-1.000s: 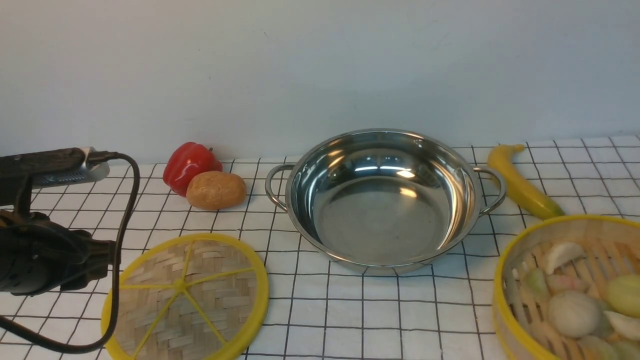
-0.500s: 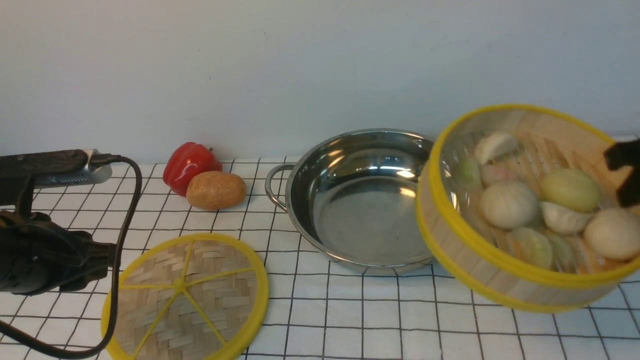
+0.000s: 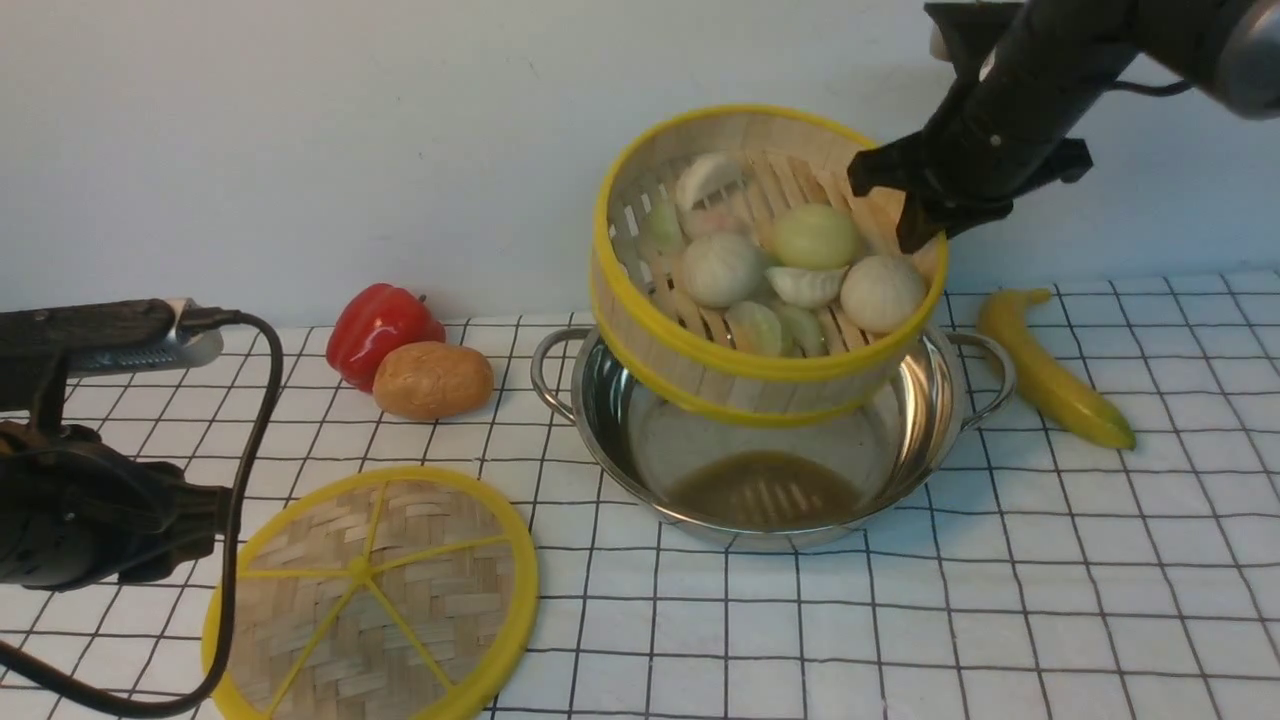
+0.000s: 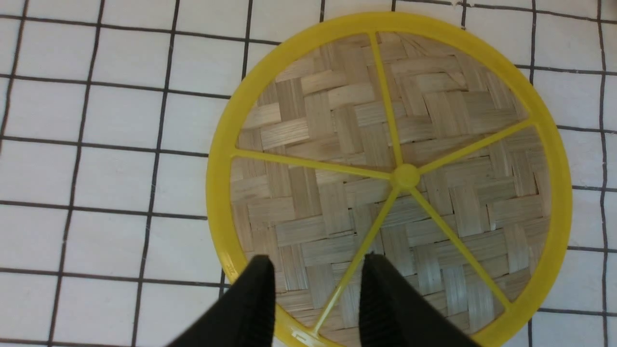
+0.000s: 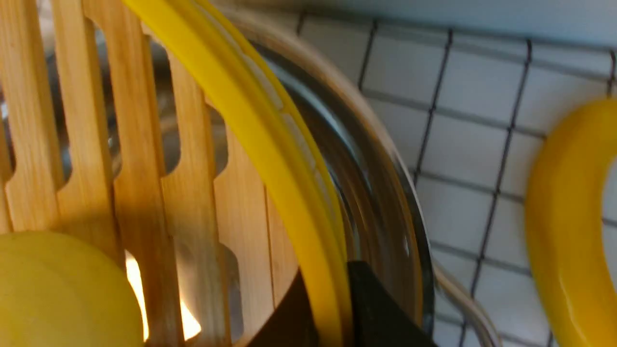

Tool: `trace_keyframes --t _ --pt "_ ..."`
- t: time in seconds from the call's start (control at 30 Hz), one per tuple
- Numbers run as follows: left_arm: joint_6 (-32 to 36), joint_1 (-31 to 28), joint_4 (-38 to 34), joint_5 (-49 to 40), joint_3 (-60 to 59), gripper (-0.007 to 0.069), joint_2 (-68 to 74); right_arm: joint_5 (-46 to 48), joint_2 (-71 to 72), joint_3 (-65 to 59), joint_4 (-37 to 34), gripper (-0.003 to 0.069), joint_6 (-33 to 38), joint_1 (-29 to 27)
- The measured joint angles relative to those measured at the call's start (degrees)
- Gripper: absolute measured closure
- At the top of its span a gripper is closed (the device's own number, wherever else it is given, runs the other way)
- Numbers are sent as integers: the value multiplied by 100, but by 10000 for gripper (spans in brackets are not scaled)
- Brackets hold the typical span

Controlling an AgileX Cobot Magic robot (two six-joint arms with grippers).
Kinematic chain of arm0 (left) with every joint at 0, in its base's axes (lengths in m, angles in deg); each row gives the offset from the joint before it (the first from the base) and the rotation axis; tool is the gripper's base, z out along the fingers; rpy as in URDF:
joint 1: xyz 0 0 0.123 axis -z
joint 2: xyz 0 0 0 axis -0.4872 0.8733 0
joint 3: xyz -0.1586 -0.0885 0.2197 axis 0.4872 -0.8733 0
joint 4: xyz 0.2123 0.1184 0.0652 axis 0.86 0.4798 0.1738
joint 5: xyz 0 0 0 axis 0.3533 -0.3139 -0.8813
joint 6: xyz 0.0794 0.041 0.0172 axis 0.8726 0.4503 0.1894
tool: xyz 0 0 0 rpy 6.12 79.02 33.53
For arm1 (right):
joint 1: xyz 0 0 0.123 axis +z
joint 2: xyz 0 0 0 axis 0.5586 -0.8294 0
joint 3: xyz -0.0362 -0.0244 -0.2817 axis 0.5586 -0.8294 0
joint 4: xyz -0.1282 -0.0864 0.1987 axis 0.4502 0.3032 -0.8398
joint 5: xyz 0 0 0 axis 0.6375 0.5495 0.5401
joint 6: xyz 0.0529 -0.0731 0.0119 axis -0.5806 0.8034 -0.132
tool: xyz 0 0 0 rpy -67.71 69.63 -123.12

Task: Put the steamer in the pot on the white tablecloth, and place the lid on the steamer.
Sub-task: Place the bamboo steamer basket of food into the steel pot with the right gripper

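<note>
Yellow-rimmed bamboo steamer (image 3: 720, 370) hangs tilted over the shiny steel pot (image 3: 640, 430), your right gripper (image 3: 905, 225) pinching its rim for lowering. Left gripper (image 4: 318, 270) hovers parted above the woven lid (image 4: 337, 144).

Bare tablecloth (image 3: 800, 640) lies between lid (image 3: 370, 590) and pot (image 3: 640, 430); steamer (image 3: 700, 365) overhangs pot.

Mock kitchen, lab-like: white tablecloth (image 3: 900, 620), pot (image 3: 625, 420), blank wall (image 3: 300, 150).

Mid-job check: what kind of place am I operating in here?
Probably a staged kitchen tabletop, not a real kitchen: a gridded white tablecloth against a bare wall, a steel pot, a bamboo steamer of dumplings, and a pepper, potato and banana lying loose.
</note>
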Motion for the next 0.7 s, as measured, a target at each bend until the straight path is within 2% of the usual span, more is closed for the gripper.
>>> trace_keyframes --t 0.7 --pt "0 0 0 5 0 382 0 83 -885 180 236 604 -43 17"
